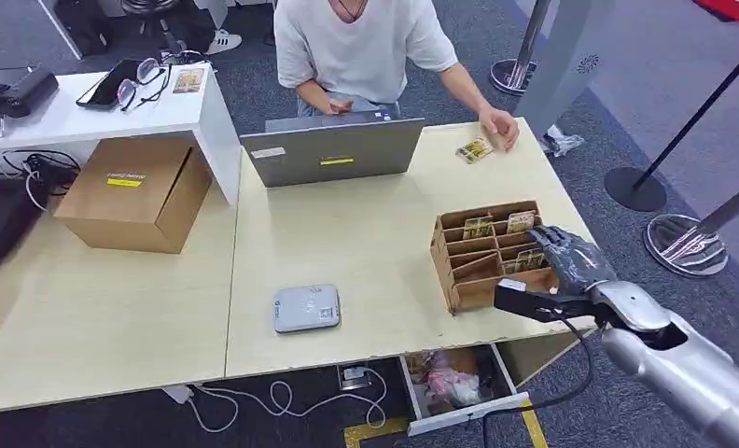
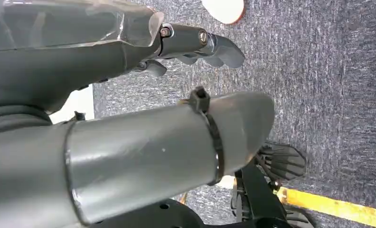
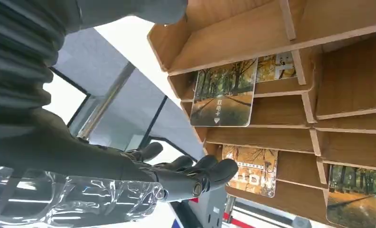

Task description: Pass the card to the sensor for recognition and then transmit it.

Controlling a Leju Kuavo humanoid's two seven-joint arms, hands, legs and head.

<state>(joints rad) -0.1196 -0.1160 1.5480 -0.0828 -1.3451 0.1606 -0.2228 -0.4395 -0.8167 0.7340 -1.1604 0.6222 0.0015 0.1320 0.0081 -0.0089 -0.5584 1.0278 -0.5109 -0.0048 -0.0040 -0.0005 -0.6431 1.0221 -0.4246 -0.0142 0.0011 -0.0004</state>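
Observation:
A wooden card rack point(image 1: 478, 291) stands near the table's right edge, with picture cards point(image 1: 478, 227) upright in its slots. My right hand point(image 1: 571, 257) hovers at the rack's right end and holds nothing. In the right wrist view its dark fingertips point(image 3: 214, 172) are just short of an orange card point(image 3: 250, 171). A tree-lined card point(image 3: 224, 95) sits one slot over in the rack point(image 3: 281, 137). The grey flat sensor point(image 1: 305, 308) lies near the table's front edge, well left of the rack. My left hand point(image 2: 143, 142) hangs over grey carpet, its fingers point(image 2: 219, 47) loosely apart and holding nothing.
A person sits across the table behind a grey laptop point(image 1: 333, 149), one hand by loose cards point(image 1: 474, 149). A cardboard box point(image 1: 132, 191) and a white shelf point(image 1: 95, 107) stand at the left. An open drawer point(image 1: 454, 383) juts out below the table. Stanchion bases point(image 1: 683, 245) stand at the right.

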